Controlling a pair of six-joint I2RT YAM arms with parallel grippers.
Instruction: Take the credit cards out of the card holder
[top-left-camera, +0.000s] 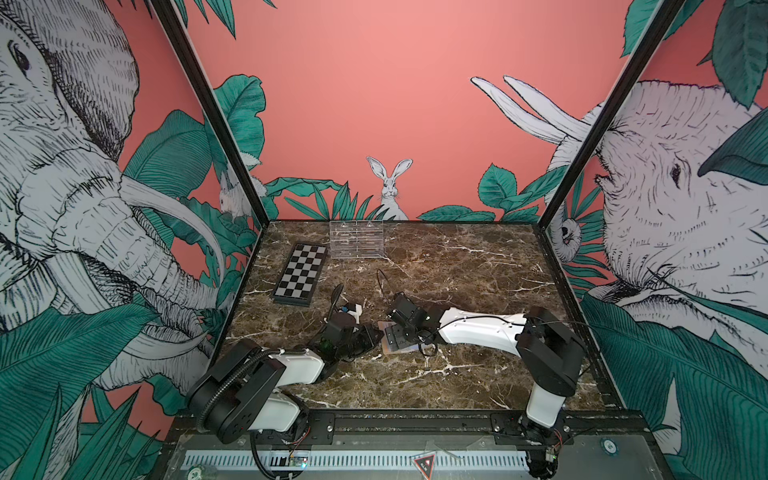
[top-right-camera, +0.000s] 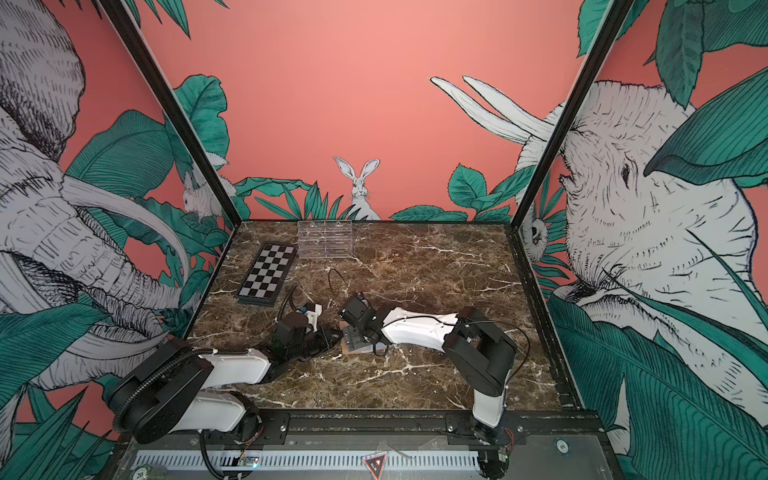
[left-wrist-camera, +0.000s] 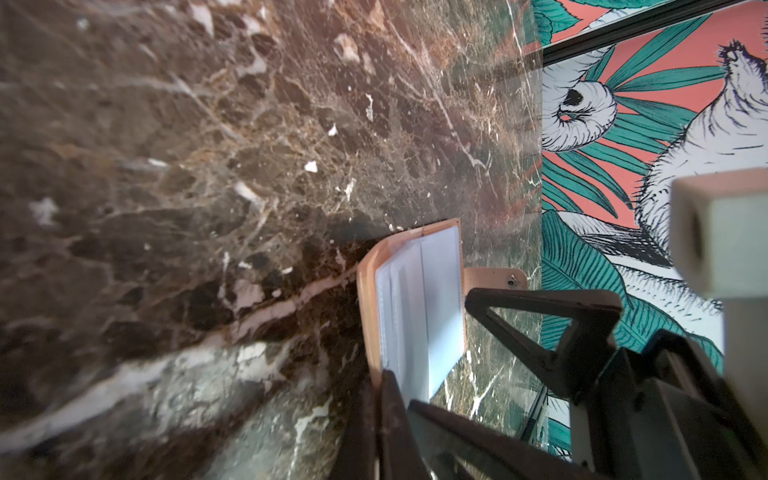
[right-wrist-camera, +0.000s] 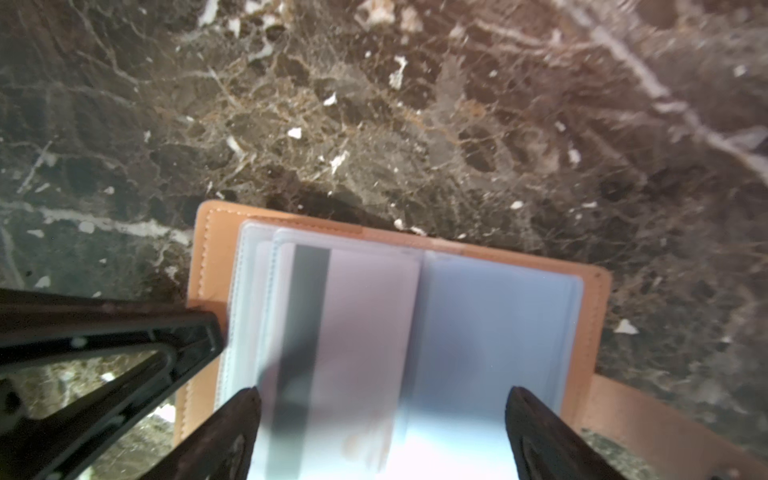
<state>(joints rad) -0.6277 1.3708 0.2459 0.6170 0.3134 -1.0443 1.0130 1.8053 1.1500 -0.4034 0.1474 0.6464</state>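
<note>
The tan card holder (right-wrist-camera: 208, 249) lies open on the marble table, between both arms in a top view (top-left-camera: 405, 348). Its clear sleeves show a whitish credit card (right-wrist-camera: 365, 316) with a dark stripe, and a pale blue page beside it. My right gripper (right-wrist-camera: 382, 399) hangs open just above the sleeves, one fingertip on each side of the striped card. My left gripper (left-wrist-camera: 380, 380) is shut on the edge of the card holder's (left-wrist-camera: 368, 291) tan cover. One of its fingers (right-wrist-camera: 187, 320) shows at that edge in the right wrist view. The snap tab (left-wrist-camera: 494, 278) sticks out on the far side.
A black-and-white chequered board (top-left-camera: 299, 274) lies at the back left. A clear acrylic tiered rack (top-left-camera: 356, 239) stands against the back wall. Printed walls with black frame posts enclose the table on three sides.
</note>
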